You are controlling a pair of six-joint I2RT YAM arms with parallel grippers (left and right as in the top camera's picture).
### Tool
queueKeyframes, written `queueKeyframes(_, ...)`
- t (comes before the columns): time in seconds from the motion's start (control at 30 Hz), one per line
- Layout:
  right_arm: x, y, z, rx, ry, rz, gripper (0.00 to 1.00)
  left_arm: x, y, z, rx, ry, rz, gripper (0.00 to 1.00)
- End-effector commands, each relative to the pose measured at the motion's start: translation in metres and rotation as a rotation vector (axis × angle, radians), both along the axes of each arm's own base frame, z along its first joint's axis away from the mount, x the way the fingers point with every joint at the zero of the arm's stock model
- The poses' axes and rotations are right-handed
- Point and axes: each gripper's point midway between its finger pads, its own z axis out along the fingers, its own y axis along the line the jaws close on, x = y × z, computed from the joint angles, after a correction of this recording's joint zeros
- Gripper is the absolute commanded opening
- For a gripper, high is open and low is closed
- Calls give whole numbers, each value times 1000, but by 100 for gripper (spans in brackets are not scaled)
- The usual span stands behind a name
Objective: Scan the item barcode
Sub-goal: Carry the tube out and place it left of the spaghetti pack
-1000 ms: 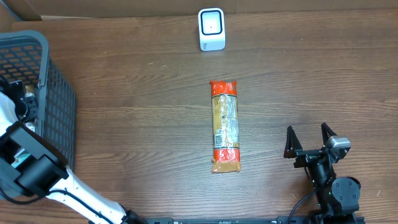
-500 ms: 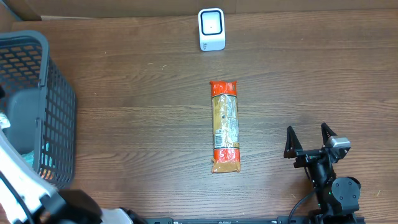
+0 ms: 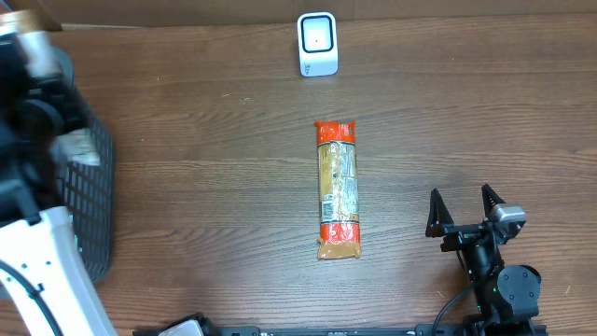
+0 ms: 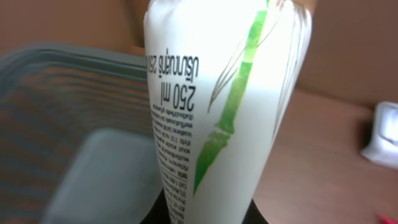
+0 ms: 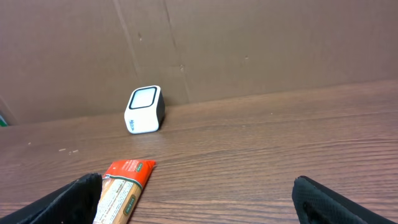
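Tube: we are clamping it in our left gripper just over the basket. Our right gripper is standing wide open, far right of the basket, beyond the pasta pack.

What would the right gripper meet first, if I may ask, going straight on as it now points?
For the right gripper the way looks free over the table; scanner and packet lie to its left. Then probably the cardboard wall.

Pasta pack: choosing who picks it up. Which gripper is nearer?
Right. The right gripper stands open to the right of the pack; the left gripper is far left at the basket, holding a bottle.
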Motion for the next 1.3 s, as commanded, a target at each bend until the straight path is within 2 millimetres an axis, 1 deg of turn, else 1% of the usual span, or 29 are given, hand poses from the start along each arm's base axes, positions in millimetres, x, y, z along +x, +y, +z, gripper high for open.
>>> queueKeyframes(0.0, 0, -2, -2, -1, -5, -9, 100, 3, -50, 8, -50, -21, -83, 4)
queueKeyframes(0.07, 0, -2, -2, -1, -5, -9, 100, 7, -76, -3, -64, 25, -128, 4)
queueKeyframes(0.17, 0, -2, -2, -1, -5, -9, 100, 12, -114, -26, -68, 115, -188, 4)
queueKeyframes(0.27, 0, -2, -2, -1, -5, -9, 100, 17, -151, -56, -109, 222, -228, 4)
queueKeyframes(0.37, 0, -2, -2, -1, -5, -9, 100, 24, -188, -94, -145, 351, -260, 4)
queueKeyframes(0.43, 0, -2, -2, -1, -5, -9, 100, 30, -210, -121, -127, 436, -301, 4)
queueKeyframes(0.5, 0, -2, -2, -1, -5, -9, 100, 36, -230, -153, -106, 531, -334, 4)
queueKeyframes(0.57, 0, -2, -2, -1, -5, -9, 100, 38, -246, -186, -105, 625, -329, 4)
queueKeyframes(0.63, 0, -2, -2, -1, -5, -9, 100, 38, -263, -221, -103, 724, -332, 4)
queueKeyframes(0.7, 0, -2, -2, -1, -5, -9, 100, 35, -278, -251, -102, 806, -347, 4)
queueKeyframes(0.83, 0, -2, -2, -1, -5, -9, 100, 25, -298, -304, -72, 950, -368, 4)
queueKeyframes(0.93, 0, -2, -2, -1, -5, -9, 100, 14, -306, -333, -33, 1038, -375, 4)
queueKeyframes(1.0, 0, -2, -2, -1, -5, -9, 100, 8, -310, -347, -12, 1081, -381, 4)
queueKeyframes(1.07, 0, -2, -2, -1, -5, -9, 100, 3, -313, -356, 17, 1107, -386, 5)
queueKeyframes(1.1, 0, -2, -2, -1, -5, -9, 100, 1, -315, -360, 31, 1114, -387, 8)
queueKeyframes(1.17, 0, -2, -2, -1, -5, -9, 100, -1, -317, -362, 40, 1118, -394, 24)
queueKeyframes(1.2, 0, -2, -2, -1, -5, -9, 100, -1, -318, -362, 39, 1118, -396, 51)
queueKeyframes(1.27, 0, -2, -2, -1, -5, -9, 100, -2, -319, -362, 35, 1120, -398, 96)
